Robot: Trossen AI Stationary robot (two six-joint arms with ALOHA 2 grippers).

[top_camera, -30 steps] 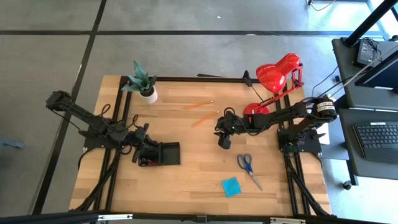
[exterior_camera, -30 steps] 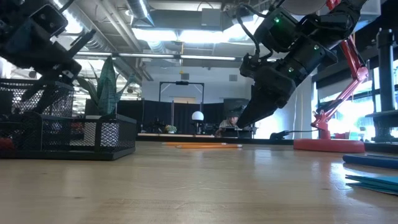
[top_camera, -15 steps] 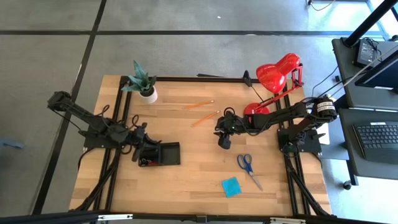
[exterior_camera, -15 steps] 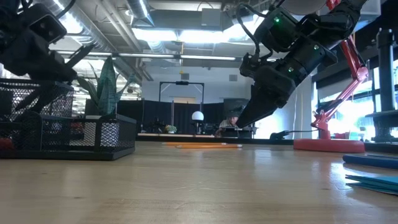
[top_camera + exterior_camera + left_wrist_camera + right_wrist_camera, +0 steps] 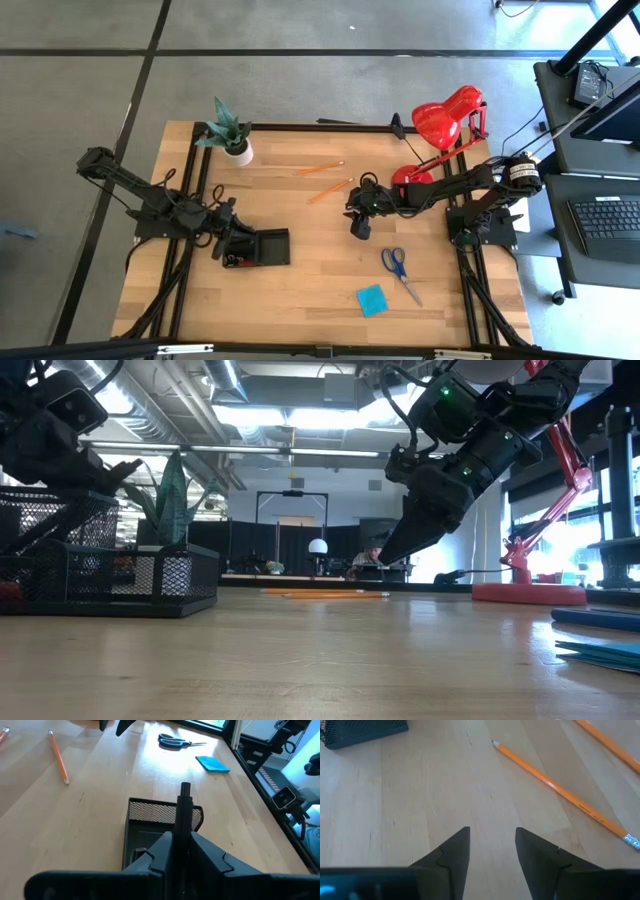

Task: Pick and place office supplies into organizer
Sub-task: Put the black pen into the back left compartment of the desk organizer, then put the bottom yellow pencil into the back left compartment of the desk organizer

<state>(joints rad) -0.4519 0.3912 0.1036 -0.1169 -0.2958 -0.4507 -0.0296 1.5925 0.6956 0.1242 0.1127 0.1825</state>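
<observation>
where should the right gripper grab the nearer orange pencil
Probably mid-shaft on the nearer orange pencil, coming straight down with the fingers across its width. It lies flat on the bare table, thin and long, with clear wood on both sides. The right gripper hovers open just short of it.

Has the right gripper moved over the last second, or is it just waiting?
No. In the high view the right gripper sits in the same spot beside the pencils, level with the lamp base; empty.
</observation>
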